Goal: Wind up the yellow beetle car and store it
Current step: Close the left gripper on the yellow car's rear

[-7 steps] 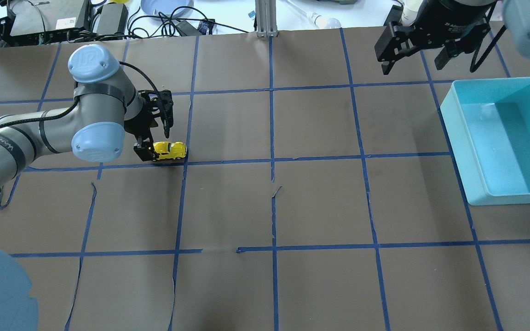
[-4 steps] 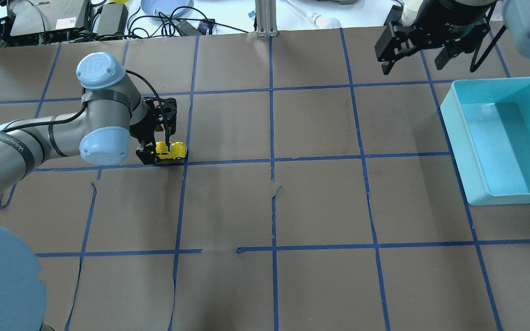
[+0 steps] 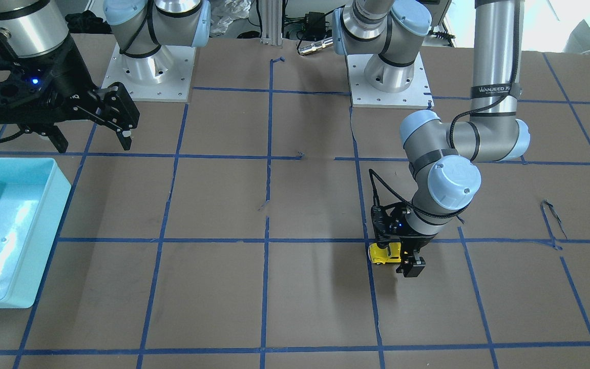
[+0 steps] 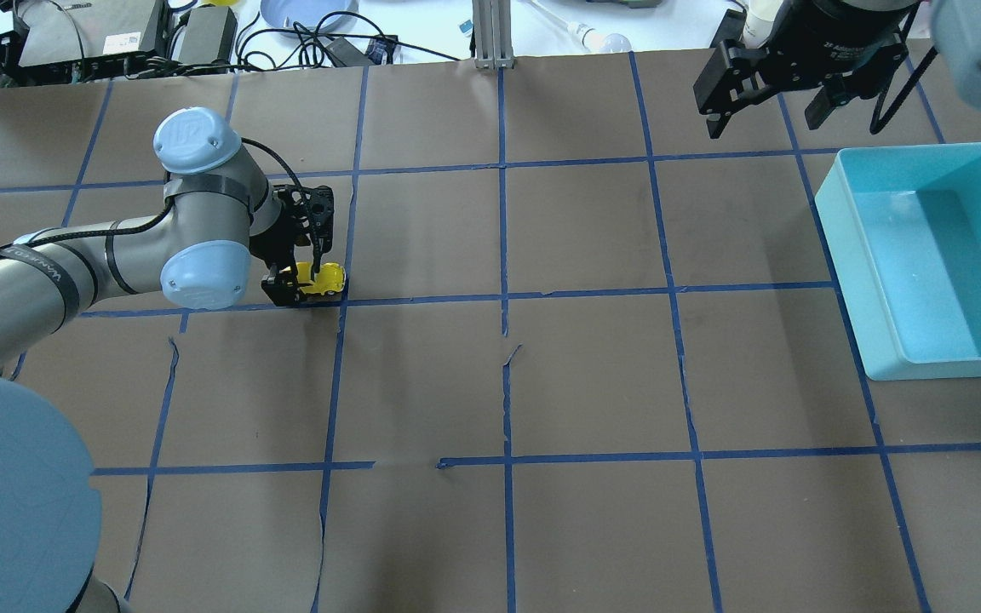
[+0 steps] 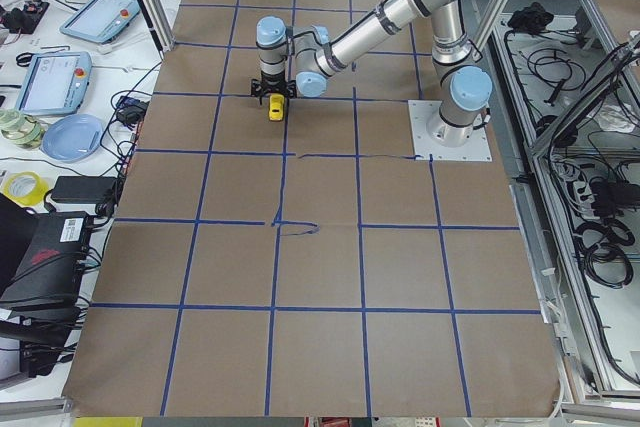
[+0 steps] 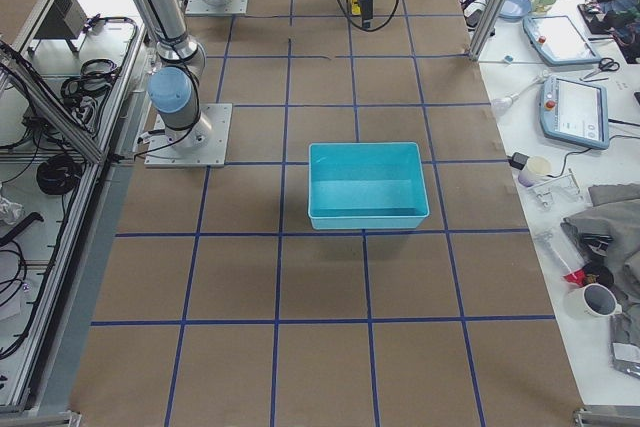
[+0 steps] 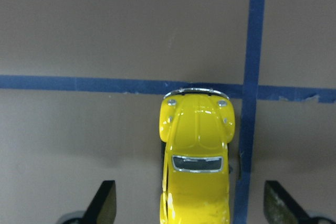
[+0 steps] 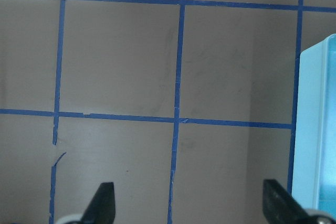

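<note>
at the left of the desk (image 4: 593,375), our left gripper (image 7: 191,205) straddles the yellow beetle car (image 7: 195,145), jaws apart; our right gripper (image 8: 190,205) hovers, jaws apart, far right.

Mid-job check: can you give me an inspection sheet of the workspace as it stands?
Surface: table covered in brown paper with a blue tape grid; tape is lifted or torn in spots.
Job's things: yellow beetle car on its wheels on the paper, at a tape crossing.
Clutter: light-blue bin on the robot's right; nothing seen inside it.
Grippers: left gripper is open and straddles the car, with gaps on both sides in the wrist view. Right gripper is open, holds nothing, and is near the bin.
Cables: black cable loops along the left wrist; no snag seen.
Surroundings: pendants and a blue plate on the side bench.
</note>
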Motion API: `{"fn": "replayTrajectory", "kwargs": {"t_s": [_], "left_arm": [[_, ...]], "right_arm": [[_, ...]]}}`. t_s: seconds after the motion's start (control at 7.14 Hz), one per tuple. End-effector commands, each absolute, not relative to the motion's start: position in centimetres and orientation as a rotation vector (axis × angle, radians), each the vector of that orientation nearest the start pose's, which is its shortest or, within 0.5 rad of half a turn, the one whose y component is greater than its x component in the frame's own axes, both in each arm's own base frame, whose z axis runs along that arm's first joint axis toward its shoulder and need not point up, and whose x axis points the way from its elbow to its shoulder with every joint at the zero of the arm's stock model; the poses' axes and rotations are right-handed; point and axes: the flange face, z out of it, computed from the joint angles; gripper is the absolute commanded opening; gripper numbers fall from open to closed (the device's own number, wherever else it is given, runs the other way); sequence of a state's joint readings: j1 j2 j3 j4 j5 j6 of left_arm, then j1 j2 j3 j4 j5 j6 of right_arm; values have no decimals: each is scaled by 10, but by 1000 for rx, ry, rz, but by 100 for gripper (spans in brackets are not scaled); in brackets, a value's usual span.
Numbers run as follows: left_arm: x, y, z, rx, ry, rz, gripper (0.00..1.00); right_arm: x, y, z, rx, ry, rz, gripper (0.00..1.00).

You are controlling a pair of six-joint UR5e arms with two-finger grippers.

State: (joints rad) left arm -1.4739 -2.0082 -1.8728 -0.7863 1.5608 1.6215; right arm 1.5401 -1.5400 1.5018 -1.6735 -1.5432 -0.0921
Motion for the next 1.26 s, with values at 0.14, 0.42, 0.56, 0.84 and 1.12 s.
{"fn": "replayTrajectory", "kwargs": {"t_s": [0.14,0.42,0.56,0.84,1.12], "left_arm": [[-78,-582,185,2151,2266,-42,81],[-77,-583,186,2154,2262,-42,57],[-77,-582,185,2162,2257,-37,55],[-72,-582,185,2159,2260,-37,49],[-69,-583,187,2160,2255,-40,42]], "right_arm": [[120,-522,518,-99,3113,-222,100],[120,-522,518,-99,3112,-222,100],[120,-522,518,-101,3112,-222,100],[120,-522,517,-101,3112,-220,100],[120,-522,517,-101,3112,-220,100]]}}
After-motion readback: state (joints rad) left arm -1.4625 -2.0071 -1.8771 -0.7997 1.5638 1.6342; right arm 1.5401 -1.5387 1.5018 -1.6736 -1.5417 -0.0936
